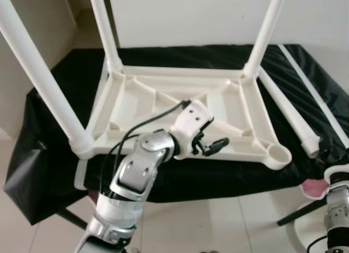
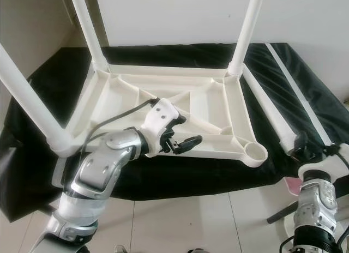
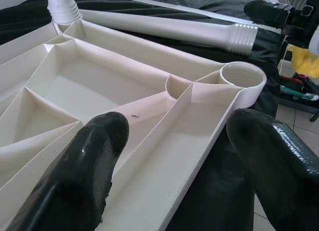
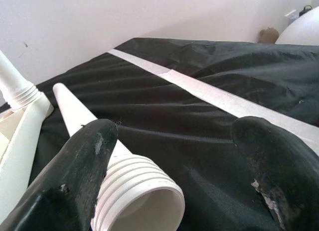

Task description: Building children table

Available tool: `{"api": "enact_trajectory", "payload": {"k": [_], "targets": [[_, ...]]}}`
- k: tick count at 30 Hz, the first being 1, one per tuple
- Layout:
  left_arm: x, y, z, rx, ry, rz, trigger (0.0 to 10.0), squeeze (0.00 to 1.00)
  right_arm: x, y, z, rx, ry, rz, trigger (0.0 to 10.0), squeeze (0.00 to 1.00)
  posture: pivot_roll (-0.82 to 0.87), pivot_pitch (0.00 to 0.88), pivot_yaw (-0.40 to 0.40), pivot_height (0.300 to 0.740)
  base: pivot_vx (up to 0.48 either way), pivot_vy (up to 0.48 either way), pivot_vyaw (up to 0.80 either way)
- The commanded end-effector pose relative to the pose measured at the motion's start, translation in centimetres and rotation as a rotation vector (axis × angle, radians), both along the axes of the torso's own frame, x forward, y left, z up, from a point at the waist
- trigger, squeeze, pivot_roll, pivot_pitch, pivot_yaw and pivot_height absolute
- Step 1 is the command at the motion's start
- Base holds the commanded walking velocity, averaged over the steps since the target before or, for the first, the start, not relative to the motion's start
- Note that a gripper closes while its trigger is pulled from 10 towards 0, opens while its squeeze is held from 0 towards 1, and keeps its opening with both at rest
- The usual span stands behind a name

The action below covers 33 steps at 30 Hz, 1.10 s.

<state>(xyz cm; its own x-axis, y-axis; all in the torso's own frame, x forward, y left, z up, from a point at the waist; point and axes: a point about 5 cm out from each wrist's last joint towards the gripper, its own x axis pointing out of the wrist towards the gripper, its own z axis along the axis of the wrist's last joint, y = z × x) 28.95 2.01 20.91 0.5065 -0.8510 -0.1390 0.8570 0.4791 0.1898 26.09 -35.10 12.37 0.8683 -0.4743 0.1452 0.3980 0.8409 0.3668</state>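
Black cloth (image 1: 65, 73): upturned table (image 1: 163, 100), loose leg (image 4: 99, 141).

table frame (image 1: 180, 108): smooth cream plastic | cloth (image 1: 305, 73): black, creased, faint sheen | loose leg (image 4: 134, 183): ribbed plastic

Three upright legs (image 1: 43, 84) cut off by top edge.

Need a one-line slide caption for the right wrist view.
Right gripper, fingers open, approaches the threaded end of the loose white table leg lying on black cloth.
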Motion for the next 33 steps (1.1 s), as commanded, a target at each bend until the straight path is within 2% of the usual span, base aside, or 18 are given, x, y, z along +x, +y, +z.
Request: {"api": "enact_trajectory", "payload": {"k": [1,7,11,19,24,33], "targets": [[0.3,0.2,0.4,-0.002,-0.031,0.083,10.0,0.00,-0.3,-0.2,-0.6,0.040,0.009,-0.004,10.0,0.00,-0.04,0.076,0.009,0.740,0.000,0.000,0.00],[0.3,0.2,0.5,-0.002,-0.032,0.082,10.0,0.00,-0.5,-0.2,-1.8,0.076,0.066,0.016,10.0,0.00,-0.04,0.074,0.011,0.740,0.000,0.000,0.00],[0.3,0.2,0.5,0.000,-0.033,0.080,10.0,0.00,-0.2,0.0,-2.3,0.017,0.146,0.032,10.0,0.00,-0.04,0.073,0.013,0.740,0.000,0.000,0.00],[0.3,0.1,0.5,-0.001,-0.033,0.077,10.0,0.00,0.5,0.1,-1.8,-0.020,0.163,0.057,10.0,0.00,-0.04,0.069,0.012,0.740,0.000,0.000,0.00],[0.3,0.1,0.5,-0.004,-0.036,0.081,10.0,0.00,1.2,0.6,-1.7,-0.126,0.242,0.113,10.0,0.00,-0.04,0.059,0.003,0.740,0.000,0.000,0.00],[0.2,0.1,0.5,-0.005,-0.037,0.079,10.0,0.00,1.4,1.1,-1.8,-0.182,0.274,0.146,10.0,0.00,-0.04,0.053,0.003,0.740,0.000,0.000,0.00]]}}
